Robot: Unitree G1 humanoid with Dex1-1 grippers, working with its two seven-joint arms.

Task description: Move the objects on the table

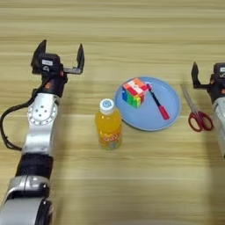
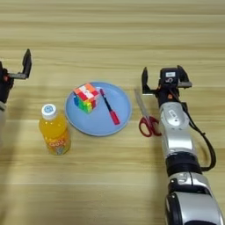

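Observation:
An orange-juice bottle (image 1: 108, 125) with a white cap stands upright on the wooden table (image 1: 132, 26), just left of a blue plate (image 1: 172, 115). On the plate lie a multicoloured puzzle cube (image 1: 134, 92) and, to its right, a thin red-and-black pen (image 1: 157, 102). My left gripper (image 1: 60, 53) hovers open over the table well to the left of the bottle, with nothing between its fingers. Right of the plate, my right gripper (image 2: 164, 75) is open and empty too.
Red-handled scissors (image 2: 146, 115) lie on the table between the plate and my right arm, blades pointing away from me.

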